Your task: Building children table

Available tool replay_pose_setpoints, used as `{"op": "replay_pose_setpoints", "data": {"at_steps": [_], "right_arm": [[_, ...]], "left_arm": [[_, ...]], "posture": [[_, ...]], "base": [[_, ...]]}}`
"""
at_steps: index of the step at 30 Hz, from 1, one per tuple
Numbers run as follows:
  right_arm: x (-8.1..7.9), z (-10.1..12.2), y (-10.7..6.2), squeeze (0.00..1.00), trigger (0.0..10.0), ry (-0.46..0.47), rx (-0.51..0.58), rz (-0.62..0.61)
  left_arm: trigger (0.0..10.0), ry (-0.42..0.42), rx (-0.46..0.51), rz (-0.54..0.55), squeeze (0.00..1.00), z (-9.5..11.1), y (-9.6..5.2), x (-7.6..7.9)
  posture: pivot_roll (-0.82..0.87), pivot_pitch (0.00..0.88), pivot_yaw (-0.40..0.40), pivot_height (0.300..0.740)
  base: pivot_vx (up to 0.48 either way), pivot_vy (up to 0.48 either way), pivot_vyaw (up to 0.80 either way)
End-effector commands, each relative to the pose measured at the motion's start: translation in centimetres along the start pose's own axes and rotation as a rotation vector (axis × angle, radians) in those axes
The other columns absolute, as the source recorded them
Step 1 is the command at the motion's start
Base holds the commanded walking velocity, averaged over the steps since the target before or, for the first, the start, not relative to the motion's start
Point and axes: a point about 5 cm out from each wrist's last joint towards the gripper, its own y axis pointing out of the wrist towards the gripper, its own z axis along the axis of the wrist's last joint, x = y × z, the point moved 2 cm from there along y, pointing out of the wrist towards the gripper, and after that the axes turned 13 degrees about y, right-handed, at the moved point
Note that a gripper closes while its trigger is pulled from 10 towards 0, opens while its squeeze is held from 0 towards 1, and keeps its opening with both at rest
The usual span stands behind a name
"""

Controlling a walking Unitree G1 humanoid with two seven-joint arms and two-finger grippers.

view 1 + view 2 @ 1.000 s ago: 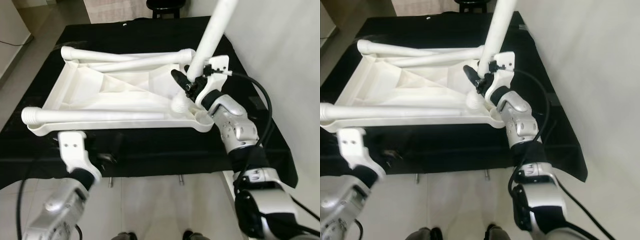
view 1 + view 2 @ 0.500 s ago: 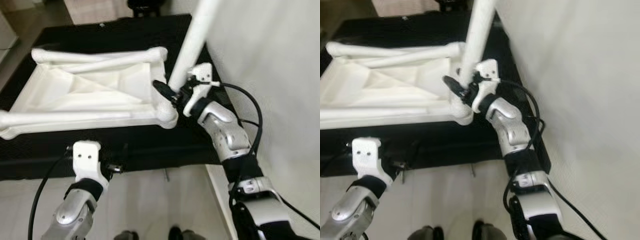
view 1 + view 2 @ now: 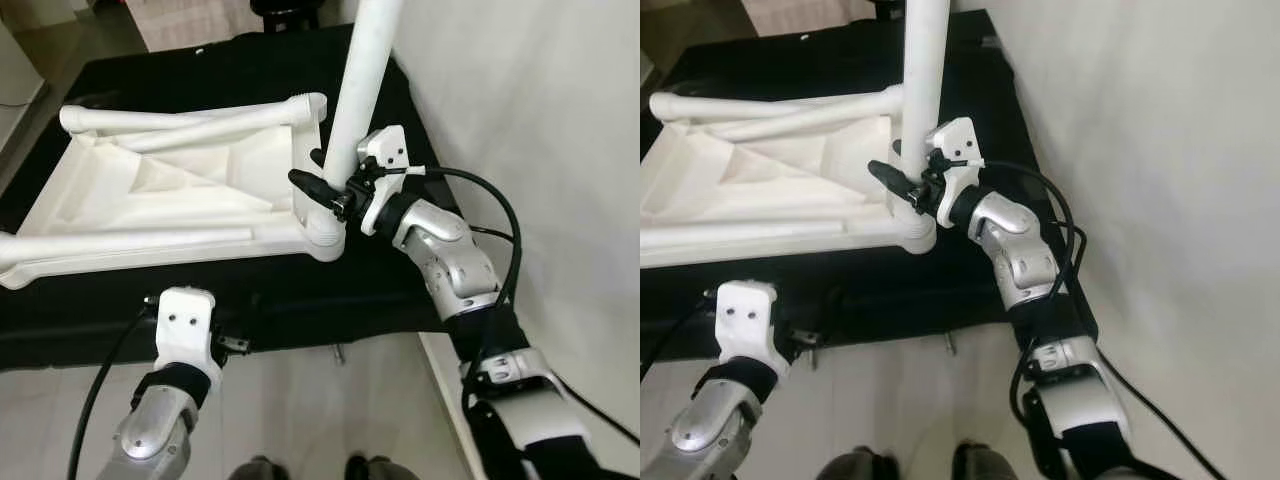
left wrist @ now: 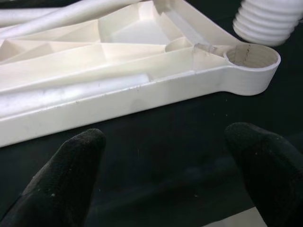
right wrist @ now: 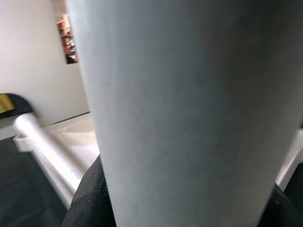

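White plastic leg held upright at the tabletop's corner socket

Item 1. Right gripper (image 3: 328,190): black fingers closed around the lower part of the upright leg (image 3: 357,90), just above the corner socket (image 3: 322,229). The grip sits low on the leg, probably to steer its end into the socket and keep it vertical while it seats. In the right wrist view the leg (image 5: 184,109) runs between the dark fingers (image 5: 87,198).

Item 2. Right arm: silver forearm rises from the lower right and bends at the elbow, with the wrist turned inward toward the tabletop; a black cable loops outward beside it.

Item 3. Upturned tabletop (image 3: 130,180): white moulded plastic, ribbed underside up, lying on a black cloth (image 3: 200,60) so that its sockets face up for the legs. It lies to the left of the held leg, whose socket is the near right corner.

Item 4. Loose legs: two white tubes (image 3: 190,118) lie along the far rim, and another (image 3: 130,243) along the near rim.

Item 5. Left gripper (image 4: 165,175): fingers spread wide and empty, low over the cloth just short of the tabletop's near edge. An empty socket (image 4: 251,56) and a ribbed leg end (image 4: 267,21) show ahead of it. The left arm reaches up from below with its white wrist housing (image 3: 187,325) uppermost; by its pose it appears to be waiting.
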Motion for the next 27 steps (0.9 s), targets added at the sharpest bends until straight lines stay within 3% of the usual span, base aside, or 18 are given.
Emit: {"op": "replay_pose_setpoints", "data": {"at_steps": [1, 5, 11, 18, 21, 27], "right_arm": [[-0.2, -0.5, 0.5, 0.00, 10.0, -0.003, -0.014, 0.007], [0.9, -0.4, 0.4, 0.00, 10.0, -0.011, -0.049, 0.003], [0.8, -0.5, 0.2, 0.00, 10.0, -0.016, -0.093, 0.072], [1.8, 0.0, -0.3, 0.00, 10.0, 0.076, -0.092, 0.162], [1.0, -0.1, -1.0, 0.00, 10.0, 0.096, -0.157, 0.370], [0.4, -0.3, -1.3, 0.00, 10.0, 0.084, -0.218, 0.485]], "left_arm": [[10.0, 0.053, -0.026, 0.000, 0.00, -0.5, -0.4, -0.2], [10.0, 0.056, -0.029, -0.028, 0.00, -0.7, -0.9, 0.1], [10.0, 0.056, -0.032, -0.036, 0.00, -0.6, -1.0, 0.3], [10.0, 0.026, -0.044, -0.100, 0.00, -0.5, -1.4, 1.2], [10.0, -0.001, -0.053, -0.127, 0.00, -0.5, -2.1, 1.7], [10.0, -0.046, -0.051, -0.185, 0.00, -0.1, -3.0, 2.7]], "posture": [[-0.02, 0.271, 0.016, 0.740], [-0.02, 0.279, 0.017, 0.740], [-0.02, 0.290, 0.018, 0.740], [-0.01, 0.312, 0.023, 0.740], [0.00, 0.334, 0.032, 0.740], [0.00, 0.354, 0.032, 0.740]], "base": [[0.000, 0.000, 0.00], [0.000, 0.000, 0.00], [0.000, 0.000, 0.00], [0.000, 0.000, 0.00], [0.000, 0.000, 0.00], [0.000, 0.000, 0.00]]}}
